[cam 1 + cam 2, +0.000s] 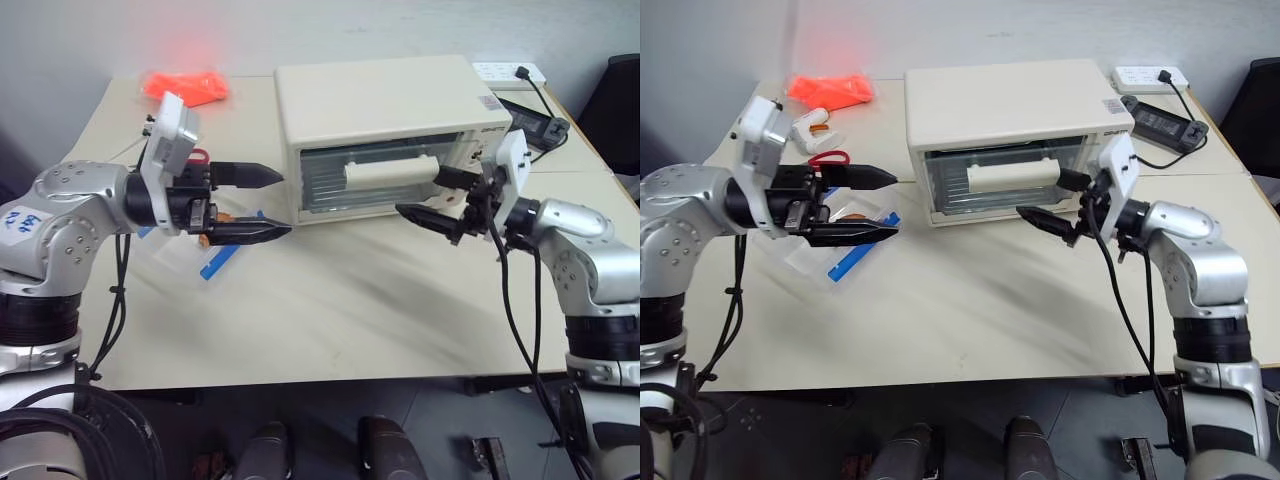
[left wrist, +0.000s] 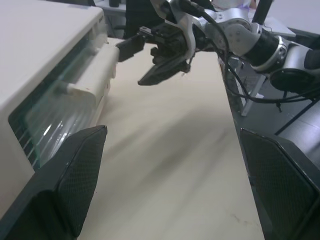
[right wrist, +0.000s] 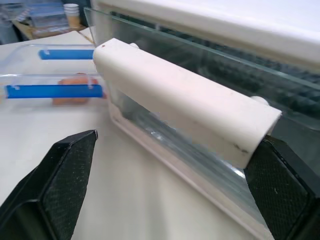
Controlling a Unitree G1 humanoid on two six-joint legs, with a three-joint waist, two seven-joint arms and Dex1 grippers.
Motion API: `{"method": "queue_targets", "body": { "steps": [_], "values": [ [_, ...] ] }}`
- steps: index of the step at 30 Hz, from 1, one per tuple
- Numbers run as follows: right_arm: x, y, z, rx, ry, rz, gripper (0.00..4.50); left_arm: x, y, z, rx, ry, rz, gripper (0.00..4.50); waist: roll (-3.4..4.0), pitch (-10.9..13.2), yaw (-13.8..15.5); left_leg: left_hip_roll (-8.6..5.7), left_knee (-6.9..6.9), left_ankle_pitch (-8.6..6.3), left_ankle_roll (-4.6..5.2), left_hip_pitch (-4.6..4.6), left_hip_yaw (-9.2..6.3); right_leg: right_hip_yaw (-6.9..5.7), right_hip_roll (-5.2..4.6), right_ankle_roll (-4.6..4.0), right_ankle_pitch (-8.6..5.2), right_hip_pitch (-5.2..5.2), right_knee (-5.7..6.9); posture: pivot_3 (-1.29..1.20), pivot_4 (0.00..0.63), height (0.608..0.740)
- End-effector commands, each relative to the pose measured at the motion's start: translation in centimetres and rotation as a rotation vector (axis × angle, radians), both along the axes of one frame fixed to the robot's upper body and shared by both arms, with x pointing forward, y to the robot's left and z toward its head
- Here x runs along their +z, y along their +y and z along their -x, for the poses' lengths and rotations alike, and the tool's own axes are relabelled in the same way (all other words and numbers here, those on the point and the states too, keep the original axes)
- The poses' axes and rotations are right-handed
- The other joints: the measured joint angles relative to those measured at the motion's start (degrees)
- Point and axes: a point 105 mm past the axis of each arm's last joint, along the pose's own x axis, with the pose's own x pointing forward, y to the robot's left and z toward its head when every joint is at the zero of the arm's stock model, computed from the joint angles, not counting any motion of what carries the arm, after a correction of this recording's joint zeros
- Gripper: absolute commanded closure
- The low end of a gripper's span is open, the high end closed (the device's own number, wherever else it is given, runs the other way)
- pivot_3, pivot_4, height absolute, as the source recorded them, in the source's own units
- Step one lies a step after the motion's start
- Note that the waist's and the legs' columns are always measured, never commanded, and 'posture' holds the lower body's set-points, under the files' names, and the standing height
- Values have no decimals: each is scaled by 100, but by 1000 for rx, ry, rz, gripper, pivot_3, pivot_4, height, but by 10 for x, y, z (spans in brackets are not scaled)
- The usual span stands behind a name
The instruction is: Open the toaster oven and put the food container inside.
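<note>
- Table (image 1: 330, 320) – one pale cream top, carrying one toaster oven (image 1: 385, 110), one food container (image 1: 845, 240) and a few other things.
- Toaster oven stood at the rear middle of the table, its glass door (image 1: 375, 175) partly open and tilted outward, with one cream bar handle (image 1: 390, 172) running across the front.
- Food container lay flat on the table at the robot's left, well apart from the oven; two blue clip strips (image 3: 55, 91) ran along its sides, and one orange-brown piece of food (image 3: 75, 82) showed inside.
- Left gripper (image 1: 262, 203) hung above the container with its two black fingers spread wide, one above the other, pointing toward the oven – nothing was between them.
- Right gripper (image 1: 430, 197) was at the right end of the handle, its two fingers wide apart; whether the upper finger touched the bar cannot be told. In the right wrist view the handle lay across the gap between the two fingers (image 3: 60, 185), which did not close on it.
- One red-handled pair of scissors (image 1: 828, 158) lay behind the left gripper, and one bright orange heap (image 1: 185, 85) sat at the far left corner.
- One white power strip (image 1: 1150, 75) and one black adapter (image 1: 1160, 122) lay at the far right.
</note>
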Motion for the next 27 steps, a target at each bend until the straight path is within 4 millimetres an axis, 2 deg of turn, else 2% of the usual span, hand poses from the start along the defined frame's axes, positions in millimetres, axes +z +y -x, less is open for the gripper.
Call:
{"method": "queue_targets", "body": {
  "steps": [1,4,5,6,7,11,14,18,19,27],
  "values": [
    [10,11,19,85,-52,-6,18,11,-2,-12,32,-69,-3,0,0,0,-19,-1,0,0,0,0,4,3,0,0,0,-1,0,0,150,740],
    [1,8,19,53,-32,-10,18,17,-10,-24,40,-104,23,0,-1,1,-8,-4,1,0,0,2,10,5,7,0,0,-1,0,0,150,740],
    [-2,7,19,41,-26,-13,0,20,-14,-28,44,-114,40,416,-1,1,-6,-4,2,1,-1,4,9,5,7,0,0,-1,3,0,150,740],
    [-4,6,19,30,-22,-17,0,24,-18,-33,46,-128,52,568,-2,1,1,-4,3,1,-2,4,9,5,10,0,0,-1,1,0,150,740],
    [-6,5,19,21,-18,-20,0,26,-22,-37,46,-142,57,906,-2,1,6,-3,5,2,-3,4,8,5,10,0,0,-1,3,0,150,740],
    [-15,3,20,-12,-3,-29,0,26,-37,-49,31,-208,27,2153,-2,1,0,-10,4,2,-3,3,8,4,10,1,1,0,1,0,150,740],
    [-19,2,22,-22,5,-30,0,22,-47,-53,12,-242,-7,3068,-3,1,3,-12,4,2,-3,3,9,3,10,1,1,0,2,0,150,740],
    [-21,1,25,-35,9,-35,0,5,-55,-65,28,-274,-99,4315,-3,1,9,-12,7,2,-3,3,9,4,10,1,1,0,2,0,150,740],
    [-21,1,25,-39,8,-37,0,0,-57,-67,26,-277,-122,4481,-3,1,11,-12,7,2,-3,3,9,4,10,1,1,0,2,0,150,740],
    [-17,-2,29,-63,1,-38,0,-36,-69,-70,-15,-270,-210,4481,-5,3,29,-12,5,1,-2,1,7,2,10,2,1,-1,1,0,150,740]
  ]
}}
